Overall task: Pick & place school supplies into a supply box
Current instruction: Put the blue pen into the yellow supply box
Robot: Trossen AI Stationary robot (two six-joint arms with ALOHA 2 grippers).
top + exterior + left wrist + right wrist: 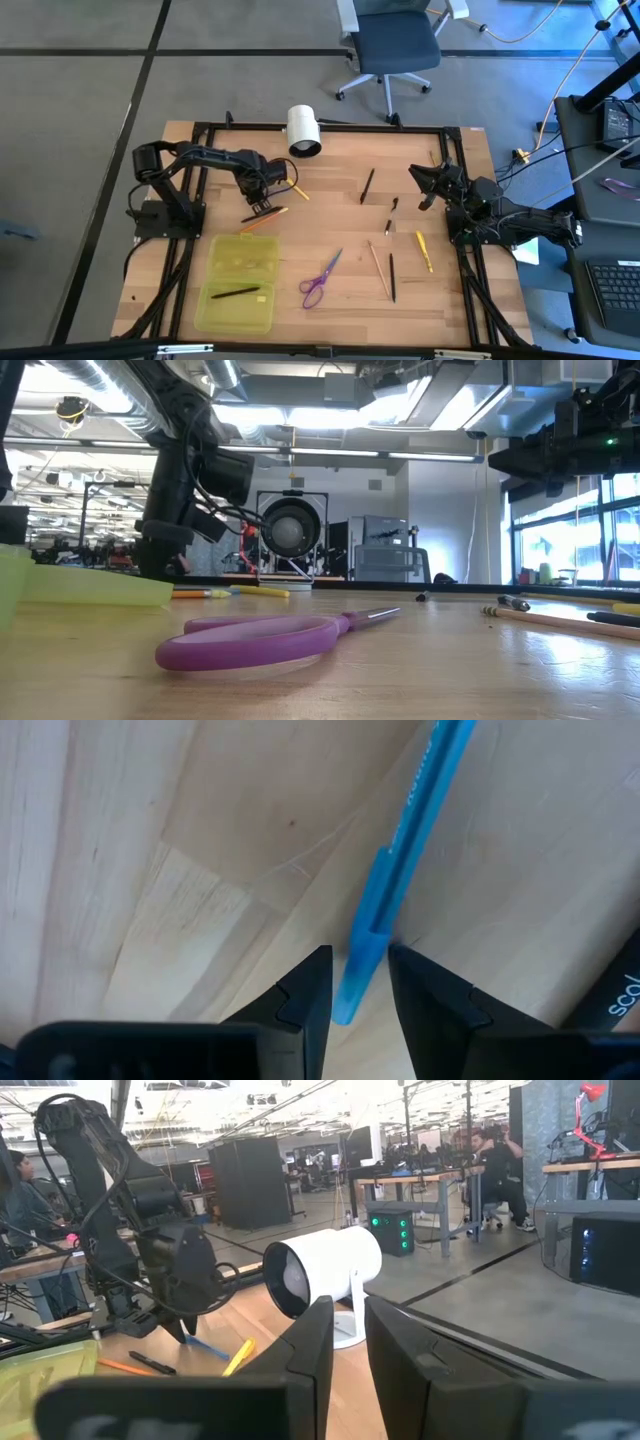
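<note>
My left tool [262, 207] points down at the bench [340, 300] in the upper left of the high view, just above the supply box. Its two fingers [305, 1005] stand a little apart, one on each side of a blue pen [400, 870] that lies flat on the wood. In the left wrist view the pen's lower end sits in the gap between the fingertips, and I cannot tell whether the pads touch it. The pen is not lifted.

Just beside that tool lie an orange pencil [266, 218] and a black pen [252, 214], with a yellow pencil [299, 190] a bit to the right. A white cylinder [303, 131] rests at the bench's top edge.

The supply box [238, 284], translucent yellow-green, lies open in the lower left of the high view. A black pen [235, 293] sits in its lower half.

The purple-handled scissors [320, 280] lie right of the box, low centre. Further right are a tan pencil [378, 268], a black pen [392, 277] and a yellow pen [424, 250]. Another black pen [367, 185] lies upper centre.

My right tool [422, 187] hangs above the bench in the upper right, holding nothing, its fingers [300, 1365] nearly closed with a narrow gap.
</note>
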